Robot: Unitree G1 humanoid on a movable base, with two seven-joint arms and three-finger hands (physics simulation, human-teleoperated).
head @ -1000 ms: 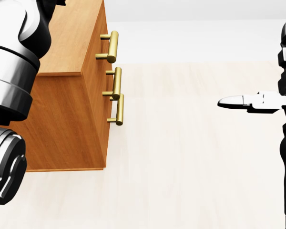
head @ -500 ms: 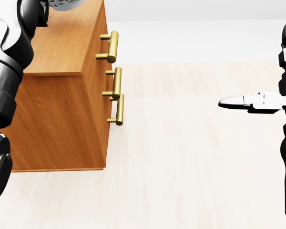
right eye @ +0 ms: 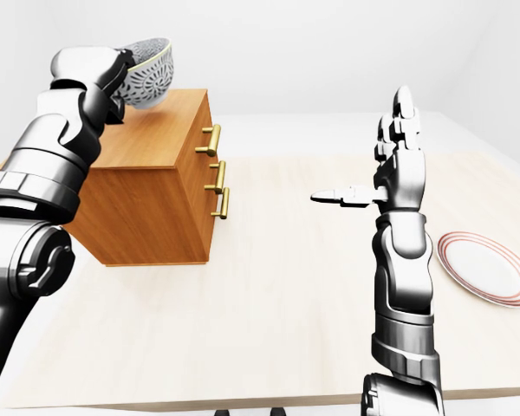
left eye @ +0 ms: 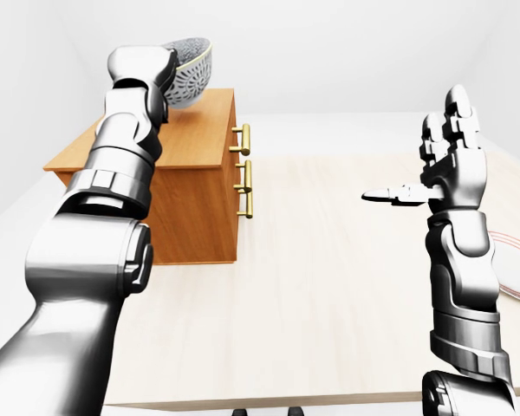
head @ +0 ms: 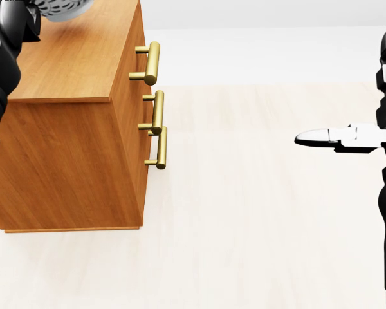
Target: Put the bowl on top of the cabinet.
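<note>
A grey patterned bowl with a pale rim hangs tilted just above the wooden cabinet, over the far left part of its top. My left hand is shut on the bowl's left side; its fingers are mostly hidden behind the wrist. In the head view only the bowl's underside shows, at the top left corner. My right hand stands raised and open at the right, thumb pointing left, holding nothing, far from the cabinet.
The cabinet stands on a pale wooden table, its brass drawer handles facing right. A white plate with a red rim lies at the table's right edge. My left arm reaches along the cabinet's left side.
My left arm has moved to the left and slightly down in the head view, uncovering the cabinet's near face; the bowl now shows over the cabinet top. The right hand has not moved.
</note>
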